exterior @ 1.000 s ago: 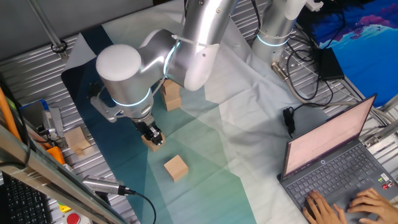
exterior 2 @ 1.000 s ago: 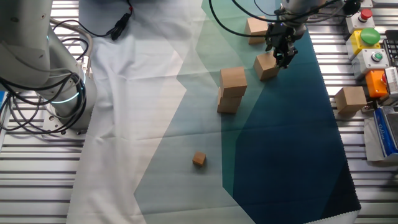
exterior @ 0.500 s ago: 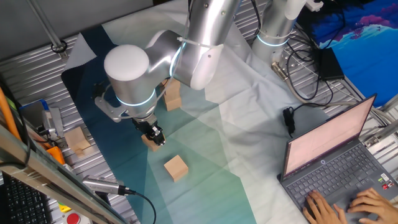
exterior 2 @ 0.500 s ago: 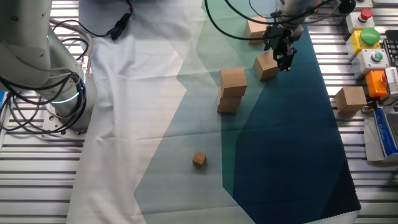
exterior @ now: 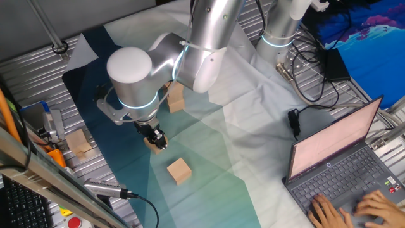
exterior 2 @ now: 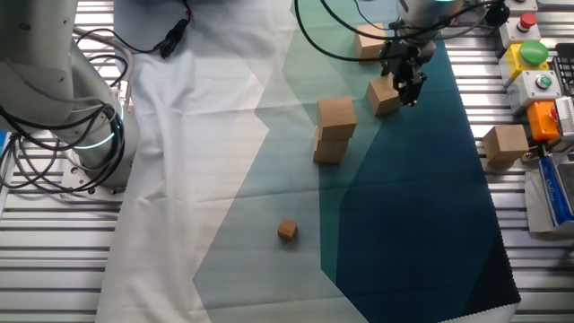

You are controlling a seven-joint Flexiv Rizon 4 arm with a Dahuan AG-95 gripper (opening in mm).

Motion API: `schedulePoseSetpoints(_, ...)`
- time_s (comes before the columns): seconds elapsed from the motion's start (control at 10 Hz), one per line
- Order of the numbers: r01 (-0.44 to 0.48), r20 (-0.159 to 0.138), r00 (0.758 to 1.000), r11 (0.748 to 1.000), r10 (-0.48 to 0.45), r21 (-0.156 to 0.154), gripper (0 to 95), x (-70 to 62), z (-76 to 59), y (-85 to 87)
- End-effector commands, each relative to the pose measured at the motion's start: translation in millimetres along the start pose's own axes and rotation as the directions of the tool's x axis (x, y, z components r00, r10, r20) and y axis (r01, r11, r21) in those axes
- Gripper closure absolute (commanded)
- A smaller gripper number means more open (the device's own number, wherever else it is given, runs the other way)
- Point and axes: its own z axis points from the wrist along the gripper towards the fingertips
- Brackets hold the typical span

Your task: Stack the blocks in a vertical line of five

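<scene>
Two of the blocks form a stack [exterior 2: 334,130], partly hidden behind the arm as stack [exterior: 176,101] in one fixed view. A loose block [exterior 2: 384,95] lies to the stack's right, seen as block [exterior: 152,147]. My gripper [exterior 2: 408,79] hangs right at its upper right edge, gripper [exterior: 157,137] covering part of it. Whether the dark fingers are open or touch the block does not show. Another block [exterior 2: 369,40] lies farther back, shown as block [exterior: 179,171]. One more block [exterior 2: 505,144] rests off the cloth on the slatted table, block [exterior: 79,142].
A much smaller wooden cube [exterior 2: 287,230] lies on the pale cloth. A button box [exterior 2: 531,54] and tools line the table edge near the gripper. A laptop [exterior: 335,164] with typing hands, cables [exterior: 304,76] and a second robot base [exterior 2: 76,108] stand around.
The arm's elbow and wrist have swung slightly sideways while the gripper stayed over the same block. No block has moved.
</scene>
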Motion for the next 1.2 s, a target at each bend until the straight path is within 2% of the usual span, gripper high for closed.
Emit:
schedulePoseSetpoints(0.1, -0.012, -0.002, 1.000, 1.000, 0.012, 0.002, 76.0, -2.5, 3.1, 0.1)
schedulePoseSetpoints(0.2, -0.013, 0.001, 1.000, 1.000, 0.013, 0.001, 95.0, -2.7, 6.2, -0.6)
schedulePoseSetpoints(0.7, -0.029, -0.019, 0.999, 1.000, 0.029, 0.012, 95.0, -2.0, 2.3, -1.1)
schedulePoseSetpoints(0.9, -0.041, -0.036, 0.998, 0.999, 0.042, 0.012, 95.0, 2.0, -17.2, -7.2)
schedulePoseSetpoints(1.0, -0.052, -0.034, 0.998, 0.999, 0.052, -0.002, 95.0, 4.8, -26.5, -11.5)
schedulePoseSetpoints(1.1, -0.071, -0.035, 0.997, 0.997, 0.070, -0.010, 95.0, 11.8, -44.9, -15.8)
schedulePoseSetpoints(1.2, -0.082, -0.041, 0.996, 0.997, 0.082, -0.007, 95.0, 18.1, -59.3, -17.9)
